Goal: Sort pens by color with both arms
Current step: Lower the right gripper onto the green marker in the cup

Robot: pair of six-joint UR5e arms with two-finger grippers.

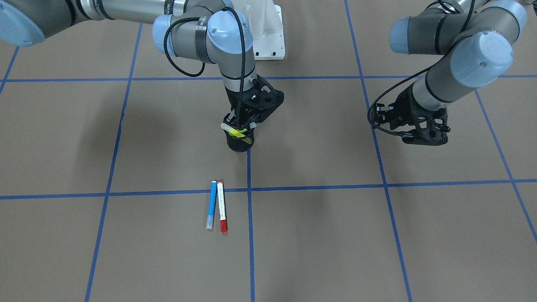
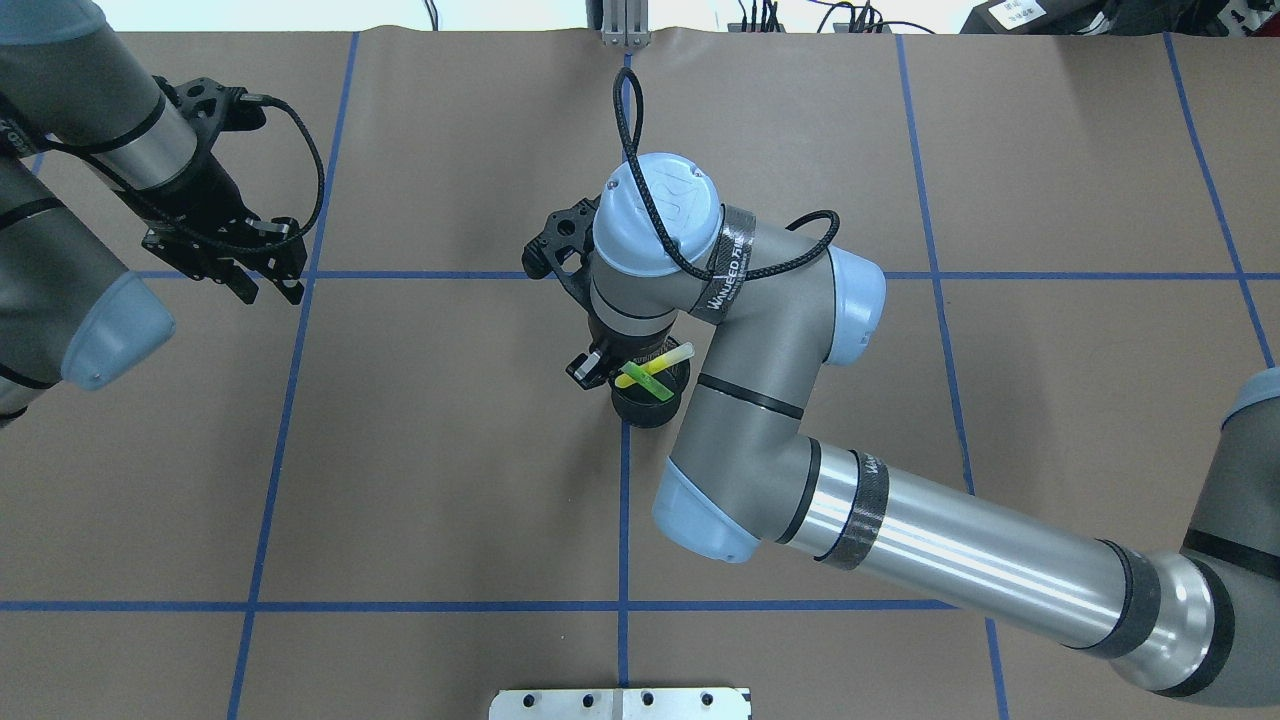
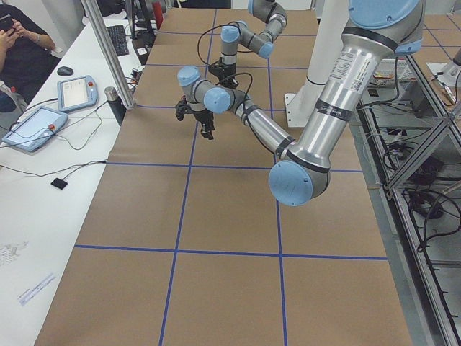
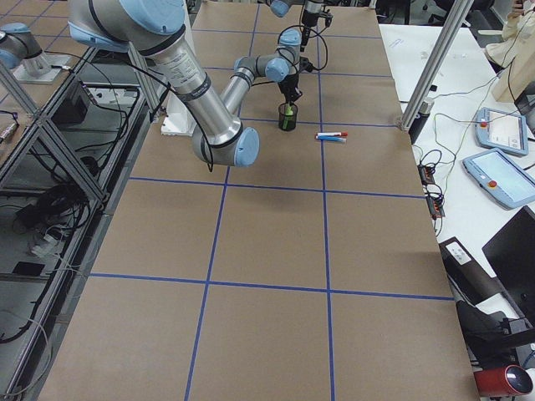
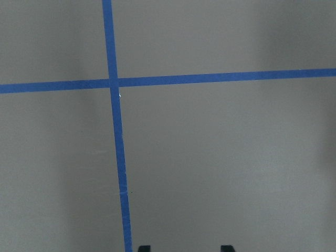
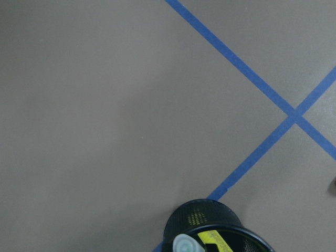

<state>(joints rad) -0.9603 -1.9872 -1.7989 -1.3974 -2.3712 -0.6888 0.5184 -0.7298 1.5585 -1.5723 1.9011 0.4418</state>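
Note:
A blue pen (image 1: 212,204) and a white pen with a red cap (image 1: 221,206) lie side by side on the brown table, also seen from the right end (image 4: 332,136). A yellow pen (image 2: 657,362) and a green pen (image 2: 645,384) lean crossed in the black mesh cup (image 2: 645,408). My right gripper (image 1: 240,122) hangs just over the cup's rim, fingers apart around the pen tops; I cannot tell if they touch. The right wrist view shows the cup (image 6: 210,223) and yellow pen (image 6: 212,239) at the bottom edge. My left gripper (image 2: 265,275) hovers open over bare table, far from the pens.
Blue tape lines (image 1: 249,235) divide the table into squares. The white base pedestal (image 1: 268,33) stands behind the cup. A side table with tablets (image 3: 36,126) and a seated person (image 3: 21,43) lies beyond the table's edge.

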